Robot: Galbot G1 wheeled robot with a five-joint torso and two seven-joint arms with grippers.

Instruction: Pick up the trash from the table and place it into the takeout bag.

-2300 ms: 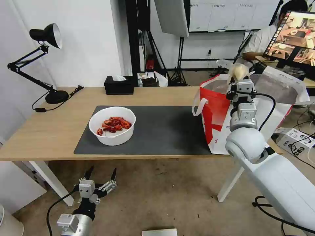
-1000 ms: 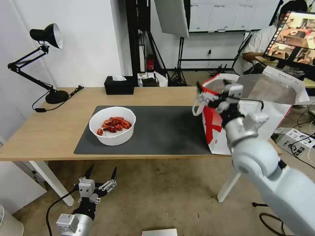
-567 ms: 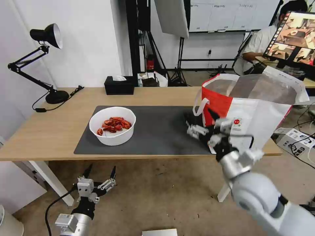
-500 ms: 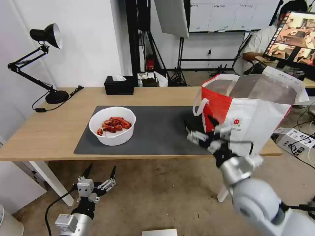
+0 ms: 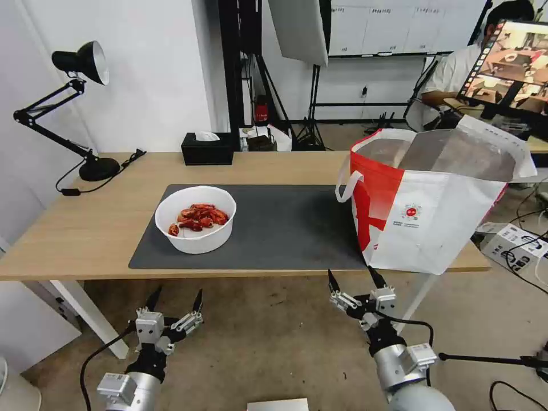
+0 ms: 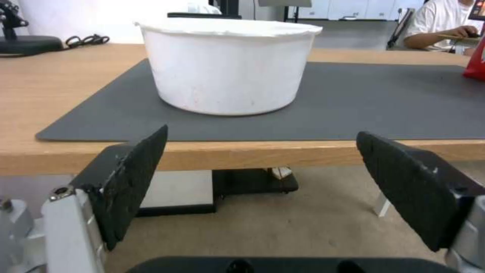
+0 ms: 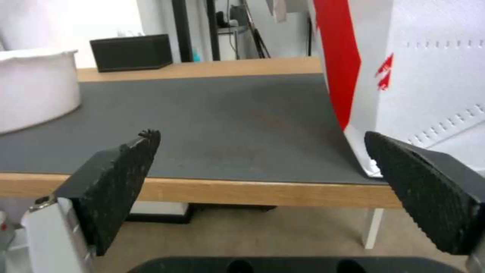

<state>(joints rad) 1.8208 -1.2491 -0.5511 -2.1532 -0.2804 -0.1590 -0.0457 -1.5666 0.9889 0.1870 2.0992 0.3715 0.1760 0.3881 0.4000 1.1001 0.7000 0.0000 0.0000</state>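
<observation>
White bowl of crayfish shells (image 5: 196,219) sitting on grey mat (image 5: 274,228), nine o'clock from takeout bag (image 5: 434,200). Left gripper (image 5: 174,297), right gripper (image 5: 357,282) parked below table (image 5: 74,228) edge, jaws spread, empty. Probably best gripped by the rim, kept level.

Black desk lamp (image 5: 80,63), black tissue box (image 5: 207,148) — monitor (image 5: 511,65)

Mat (image 5: 285,228) bare between bowl (image 5: 196,218) and takeout bag (image 5: 434,200) — open passage, worktop (image 5: 85,228) front edge unobstructed
</observation>
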